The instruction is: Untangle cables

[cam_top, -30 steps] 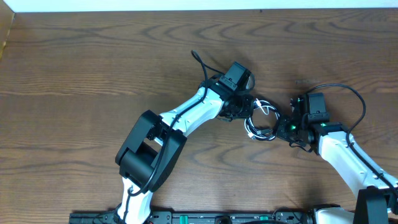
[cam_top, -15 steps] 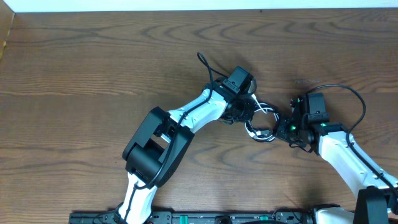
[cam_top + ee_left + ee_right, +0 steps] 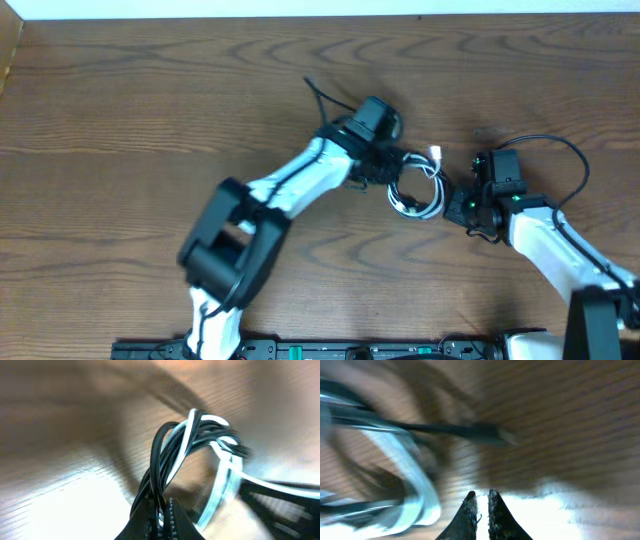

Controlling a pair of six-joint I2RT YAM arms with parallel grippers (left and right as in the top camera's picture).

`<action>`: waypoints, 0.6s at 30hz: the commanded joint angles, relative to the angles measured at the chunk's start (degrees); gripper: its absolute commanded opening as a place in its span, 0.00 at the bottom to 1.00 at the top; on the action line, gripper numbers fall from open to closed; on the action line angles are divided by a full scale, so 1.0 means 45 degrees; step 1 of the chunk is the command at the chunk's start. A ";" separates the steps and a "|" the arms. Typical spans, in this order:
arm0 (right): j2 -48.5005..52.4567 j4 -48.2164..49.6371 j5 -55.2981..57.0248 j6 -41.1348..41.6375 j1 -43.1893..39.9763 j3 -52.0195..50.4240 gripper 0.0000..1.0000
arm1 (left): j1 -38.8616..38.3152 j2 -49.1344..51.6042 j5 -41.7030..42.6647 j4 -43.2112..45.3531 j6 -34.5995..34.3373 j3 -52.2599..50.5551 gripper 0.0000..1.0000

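Left side first: my left claw (image 3: 161,505) is pressed together and pinching the cables (image 3: 200,427). In the wrist view the black cable (image 3: 159,455) and the white cable (image 3: 186,435) both run down into the tips. From there the strands climb and curl round together toward 1 o'clock, black wound over white, so nothing is apart yet.

From above, they hang as one small ring above the surface (image 3: 150,120), at 3 o'clock from the middle, with my left claw on the ring's 9 o'clock edge.

Now the right: my right claw (image 3: 481,497) sits at the ring's 4 o'clock edge, tips pressed together, and I see nothing between them. A dark plug end (image 3: 480,431) lies at 12 o'clock ahead of it.

My read is that this is barely begun, with the whole separation left to do. In the way are two arms crowding one tight knot, and my right arm's own thick wire (image 3: 550,140) arching at 2 o'clock.
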 commanded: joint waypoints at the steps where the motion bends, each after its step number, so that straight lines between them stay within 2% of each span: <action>1: 0.1015 0.0272 0.0233 0.0053 0.0034 -0.0005 0.05 | 0.0515 -0.1763 0.2137 -0.0068 0.0947 0.0063 0.07; 7: 0.1637 0.1229 -0.2419 -0.1311 0.0010 0.0005 0.04 | 0.0976 -0.2244 0.5955 -0.0515 0.2307 0.0063 0.07; 10: 0.1273 0.1355 -0.4342 -0.2433 0.0005 0.0219 0.11 | 0.1375 -0.2244 0.7053 -0.0699 0.2739 0.0058 0.07; 14: 0.0146 0.0544 -0.5187 -0.2759 -0.0083 0.0758 0.17 | 0.1885 -0.2244 0.6528 -0.0918 0.2725 0.0058 0.08; 18: -0.1214 0.0151 -0.4517 -0.1880 -0.0335 0.1098 0.24 | 0.1996 -0.2215 0.3541 -0.1384 0.2720 0.0058 0.07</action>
